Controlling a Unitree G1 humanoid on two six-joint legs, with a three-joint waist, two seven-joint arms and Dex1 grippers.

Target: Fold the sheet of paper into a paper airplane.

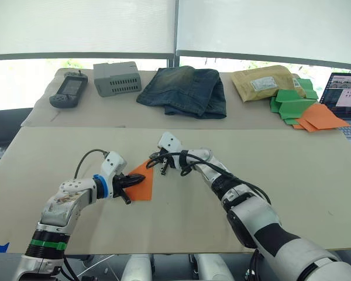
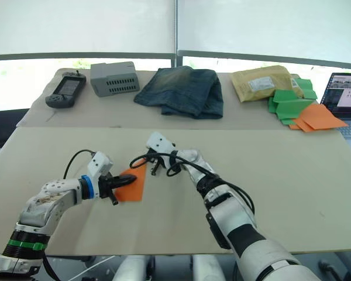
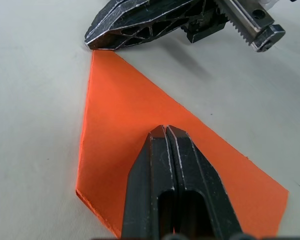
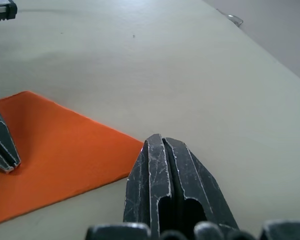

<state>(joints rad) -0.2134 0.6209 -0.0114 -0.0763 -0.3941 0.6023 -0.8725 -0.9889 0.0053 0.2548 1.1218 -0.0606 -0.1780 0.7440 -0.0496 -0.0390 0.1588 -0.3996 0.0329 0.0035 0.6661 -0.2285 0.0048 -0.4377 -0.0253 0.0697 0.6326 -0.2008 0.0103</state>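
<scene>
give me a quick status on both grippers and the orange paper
Left gripper shut, pressing on the sheet of paper. Right gripper shut, tip at the paper's pointed corner. Paper flat on the table; nothing in the way.

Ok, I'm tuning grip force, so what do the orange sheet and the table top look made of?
The orange sheet looks like thin matte paper: it lies flat with a sharp, slim edge. The table top seems covered in matte beige card or paperboard, dull and glare-free; what lies underneath can't be told.

No text can be read anywhere. The padded envelope (image 1: pixel 263 82) bears a white label, its print illegible. The laptop (image 1: pixel 346 97) screen's content is likewise unreadable.
</scene>
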